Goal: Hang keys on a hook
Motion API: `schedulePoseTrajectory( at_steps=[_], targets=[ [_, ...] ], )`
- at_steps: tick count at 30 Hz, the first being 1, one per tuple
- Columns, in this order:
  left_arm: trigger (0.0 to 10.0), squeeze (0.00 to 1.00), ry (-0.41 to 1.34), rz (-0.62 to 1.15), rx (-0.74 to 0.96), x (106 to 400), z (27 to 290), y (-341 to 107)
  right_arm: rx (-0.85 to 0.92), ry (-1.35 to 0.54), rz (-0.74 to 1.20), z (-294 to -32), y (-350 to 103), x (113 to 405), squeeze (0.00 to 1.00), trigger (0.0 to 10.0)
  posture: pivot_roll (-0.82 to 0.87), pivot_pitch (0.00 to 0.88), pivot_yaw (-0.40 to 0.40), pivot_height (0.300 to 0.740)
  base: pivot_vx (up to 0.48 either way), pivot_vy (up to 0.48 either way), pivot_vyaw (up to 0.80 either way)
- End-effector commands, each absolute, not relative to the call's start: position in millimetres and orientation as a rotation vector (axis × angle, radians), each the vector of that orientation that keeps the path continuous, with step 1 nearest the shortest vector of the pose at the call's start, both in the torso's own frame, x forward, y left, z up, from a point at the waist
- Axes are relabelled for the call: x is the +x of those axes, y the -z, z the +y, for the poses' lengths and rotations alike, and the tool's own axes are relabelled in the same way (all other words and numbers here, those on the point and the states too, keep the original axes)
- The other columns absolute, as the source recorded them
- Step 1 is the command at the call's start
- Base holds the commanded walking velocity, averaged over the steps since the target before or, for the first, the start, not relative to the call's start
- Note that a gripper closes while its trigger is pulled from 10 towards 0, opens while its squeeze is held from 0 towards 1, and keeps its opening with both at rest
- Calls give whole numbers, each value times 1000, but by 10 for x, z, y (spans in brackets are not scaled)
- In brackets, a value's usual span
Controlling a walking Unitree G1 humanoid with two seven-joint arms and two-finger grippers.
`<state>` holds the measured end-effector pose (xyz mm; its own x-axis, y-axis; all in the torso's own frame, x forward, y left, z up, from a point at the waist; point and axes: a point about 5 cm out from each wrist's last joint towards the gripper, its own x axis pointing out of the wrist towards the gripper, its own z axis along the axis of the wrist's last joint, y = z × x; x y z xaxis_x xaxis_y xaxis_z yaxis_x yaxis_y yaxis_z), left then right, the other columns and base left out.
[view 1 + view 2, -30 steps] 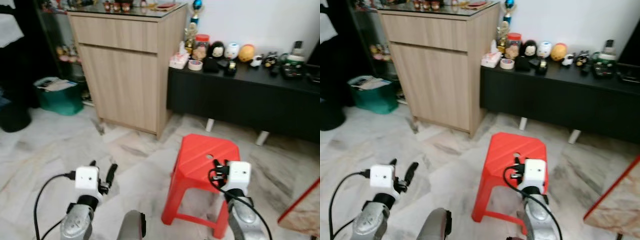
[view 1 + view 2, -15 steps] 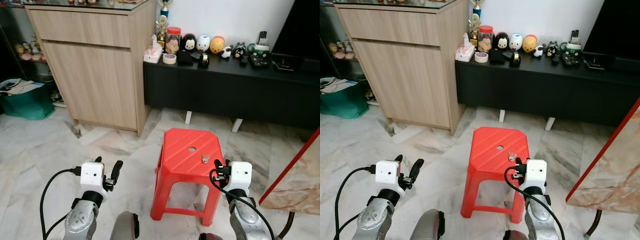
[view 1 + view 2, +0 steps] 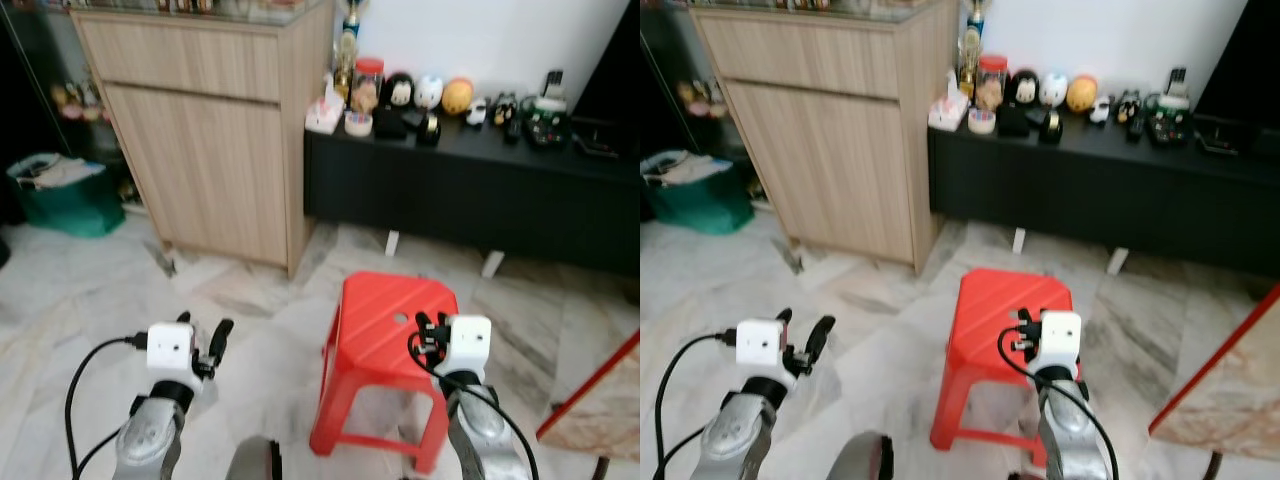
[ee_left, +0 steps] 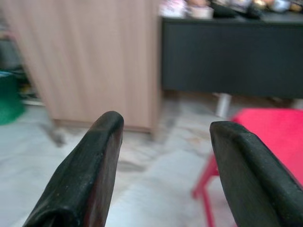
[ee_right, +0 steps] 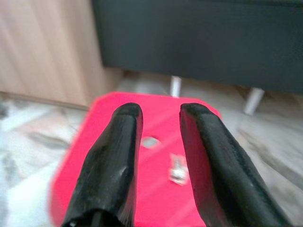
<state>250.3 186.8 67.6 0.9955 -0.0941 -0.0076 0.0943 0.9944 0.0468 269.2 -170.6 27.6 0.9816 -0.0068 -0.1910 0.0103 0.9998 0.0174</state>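
Blurred since the camera swung, keys on stool; both end effectors open.

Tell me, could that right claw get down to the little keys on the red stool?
Probably yes. The right claw hangs up and back from the keys on the red stool, its fingers apart with nothing between them and the keys.
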Motion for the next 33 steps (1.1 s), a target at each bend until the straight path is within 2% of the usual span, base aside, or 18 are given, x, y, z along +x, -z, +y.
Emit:
schedulePoseTrajectory(
  at_steps=[1, 33],
  targets=[
    [10000, 0, 102, 1, 60, 2514, 1881, -707, 32, 25, 199, -1723, -267, 2690, 0, 10000, 81, 0, -50, 628, 255, 0, 0],
    [10000, 0, 113, 2, 63, 2511, 1869, -699, 17, 14, 209, -1717, -247, 2696, 0, 10000, 82, 0, -52, 628, 257, 0, 0]
  ],
)
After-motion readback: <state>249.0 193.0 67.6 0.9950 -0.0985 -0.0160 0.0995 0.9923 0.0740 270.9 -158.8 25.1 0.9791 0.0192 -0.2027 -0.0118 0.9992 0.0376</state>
